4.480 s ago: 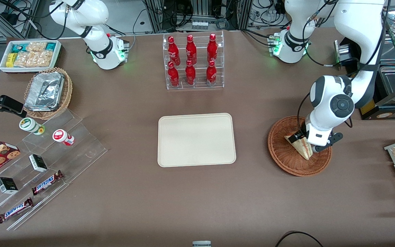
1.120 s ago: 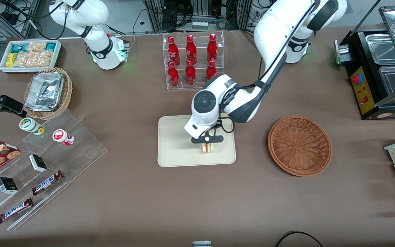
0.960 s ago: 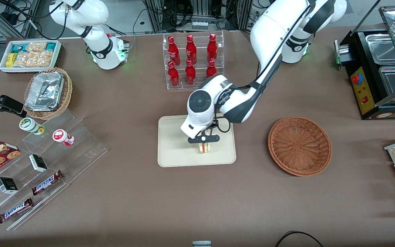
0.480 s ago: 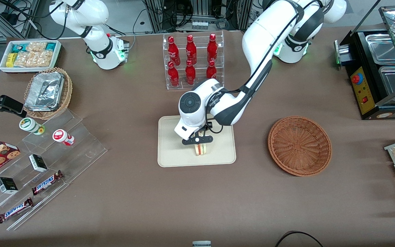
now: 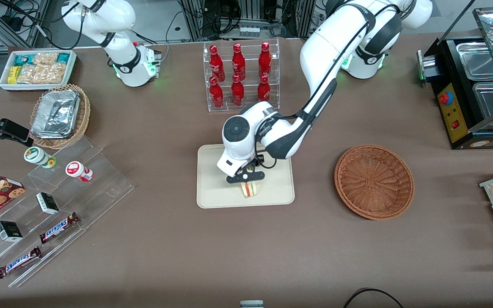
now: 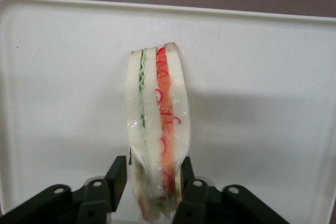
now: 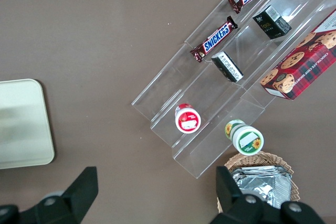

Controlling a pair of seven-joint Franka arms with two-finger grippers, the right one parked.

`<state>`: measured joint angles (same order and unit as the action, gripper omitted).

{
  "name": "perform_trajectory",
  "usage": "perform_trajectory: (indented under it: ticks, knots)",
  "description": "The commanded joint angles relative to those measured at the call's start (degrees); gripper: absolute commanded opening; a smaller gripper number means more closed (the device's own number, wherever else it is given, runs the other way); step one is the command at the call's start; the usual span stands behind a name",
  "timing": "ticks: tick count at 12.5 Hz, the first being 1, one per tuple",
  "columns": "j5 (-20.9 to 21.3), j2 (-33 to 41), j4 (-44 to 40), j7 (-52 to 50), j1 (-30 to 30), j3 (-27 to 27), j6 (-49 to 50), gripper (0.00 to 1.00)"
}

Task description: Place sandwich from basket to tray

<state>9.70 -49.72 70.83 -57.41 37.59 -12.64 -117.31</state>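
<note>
— Cream-beige, that tray (image 5: 212, 194); where is the sandwich (image 5: 249, 188)?
— Over the tray, in the half nearer the front camera, clamped on edge in the tool (image 5: 246, 179).
— How is the tool set?
— Its two fingers (image 6: 117, 174) press the white bread from either side, the red and green layers between them.
— And the basket (image 5: 374, 182)?
— On the tabletop (image 5: 246, 252), toward the working arm's end, well apart from the tray.
</note>
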Motion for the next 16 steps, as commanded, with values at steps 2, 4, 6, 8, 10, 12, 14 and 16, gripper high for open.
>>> perform_trajectory:
  ticks: [2,4,6,8,10,12,14,16]
  knots:
    - [-0.72,1.02,-1.49,-0.69,-1.63,0.25,0.24,1.0]
    - [-3.88,2.08,-1.58,2.54,-3.05,-0.02,0.33,1.0]
    - [-3.46,3.48,-1.49,2.64,-3.14,0.33,1.03,1.0]
    - [-2.84,5.94,-1.05,2.74,-3.4,0.77,2.86,1.0]
    - [-3.1,9.1,-0.88,6.75,-7.25,0.6,8.83,1.0]
    - [-3.46,13.31,2.53,12.56,-9.97,0.68,12.45,1.0]
    - [-3.81,18.41,7.02,17.82,-13.93,0.51,12.72,1.0]
    - [-4.16,23.07,11.84,24.33,-17.54,0.42,12.72,1.0]
